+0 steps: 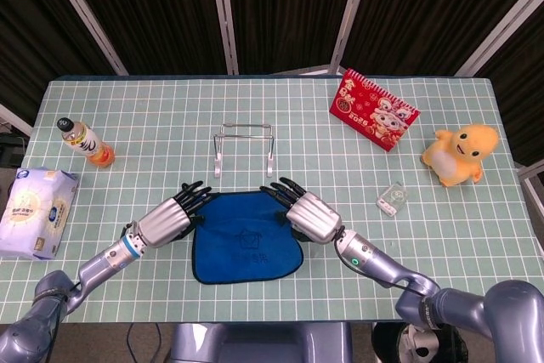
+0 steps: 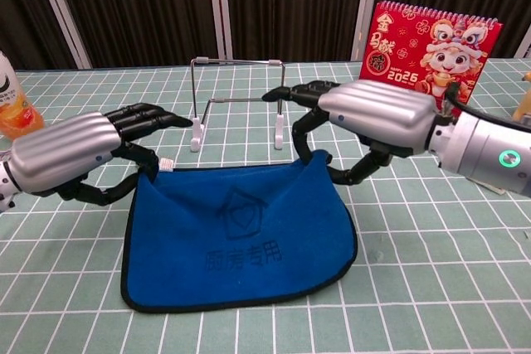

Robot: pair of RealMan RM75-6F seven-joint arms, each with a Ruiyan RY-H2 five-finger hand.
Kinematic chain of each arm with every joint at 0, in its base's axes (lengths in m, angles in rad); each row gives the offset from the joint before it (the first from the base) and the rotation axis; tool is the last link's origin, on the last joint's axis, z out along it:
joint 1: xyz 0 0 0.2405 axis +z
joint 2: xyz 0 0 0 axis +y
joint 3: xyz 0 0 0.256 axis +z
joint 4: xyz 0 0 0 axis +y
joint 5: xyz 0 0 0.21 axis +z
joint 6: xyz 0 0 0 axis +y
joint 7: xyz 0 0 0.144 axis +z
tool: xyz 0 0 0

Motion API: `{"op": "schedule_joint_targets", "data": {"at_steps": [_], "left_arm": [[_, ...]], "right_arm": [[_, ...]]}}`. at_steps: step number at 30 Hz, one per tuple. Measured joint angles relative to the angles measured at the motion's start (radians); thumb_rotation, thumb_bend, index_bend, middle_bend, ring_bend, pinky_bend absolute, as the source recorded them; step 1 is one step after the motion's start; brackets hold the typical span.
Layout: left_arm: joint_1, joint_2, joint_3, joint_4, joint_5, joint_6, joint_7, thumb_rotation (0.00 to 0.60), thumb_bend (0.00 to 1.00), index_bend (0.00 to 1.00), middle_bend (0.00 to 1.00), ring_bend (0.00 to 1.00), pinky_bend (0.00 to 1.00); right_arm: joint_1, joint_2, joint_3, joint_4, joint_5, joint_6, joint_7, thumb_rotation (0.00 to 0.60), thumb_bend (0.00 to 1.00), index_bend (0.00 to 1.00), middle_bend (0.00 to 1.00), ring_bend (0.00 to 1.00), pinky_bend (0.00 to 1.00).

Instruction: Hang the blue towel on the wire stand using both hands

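The blue towel [image 1: 246, 244] [image 2: 236, 230] with a printed house mark hangs by its two far corners, its lower part draping toward the table. My left hand [image 1: 170, 218] [image 2: 79, 155] pinches the towel's left corner. My right hand [image 1: 308, 214] [image 2: 373, 118] pinches the right corner, other fingers spread forward. The wire stand [image 1: 244, 147] [image 2: 238, 101], a low metal frame with white feet, stands just beyond the towel between the two hands, with nothing on it.
A red 2026 calendar [image 1: 372, 109] [image 2: 436, 47] stands at the back right. A yellow dinosaur toy [image 1: 459, 154] and a small clear box [image 1: 392, 200] lie right. An orange drink bottle [image 1: 85, 143] and a tissue pack [image 1: 36, 212] sit at the left.
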Motion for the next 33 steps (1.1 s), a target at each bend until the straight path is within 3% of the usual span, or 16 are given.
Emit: {"op": "schedule_joint_targets", "data": {"at_steps": [8,16,27,33], "left_arm": [[-0.039,0.034,-0.090,-0.072,-0.070,0.034,0.030,0.600,0.66,0.86,0.00,0.00,0.00],[-0.099,0.118,-0.181,-0.264,-0.128,0.025,0.164,0.600,0.66,0.86,0.00,0.00,0.00],[-0.191,0.280,-0.323,-0.605,-0.233,-0.114,0.436,0.600,0.66,0.86,0.00,0.00,0.00],[-0.237,0.322,-0.414,-0.672,-0.310,-0.187,0.522,0.600,0.66,0.86,0.00,0.00,0.00]], "right_arm": [[0.025,0.057,0.087,-0.075,0.032,0.021,-0.035,0.600,0.60,0.63,0.01,0.00,0.00],[0.073,0.087,0.201,-0.113,0.107,0.006,-0.071,0.600,0.60,0.64,0.02,0.00,0.00],[0.162,0.109,0.342,-0.111,0.286,-0.110,-0.154,0.600,0.59,0.64,0.02,0.00,0.00],[0.209,0.092,0.383,-0.049,0.364,-0.154,-0.183,0.600,0.59,0.64,0.03,0.00,0.00]]}}
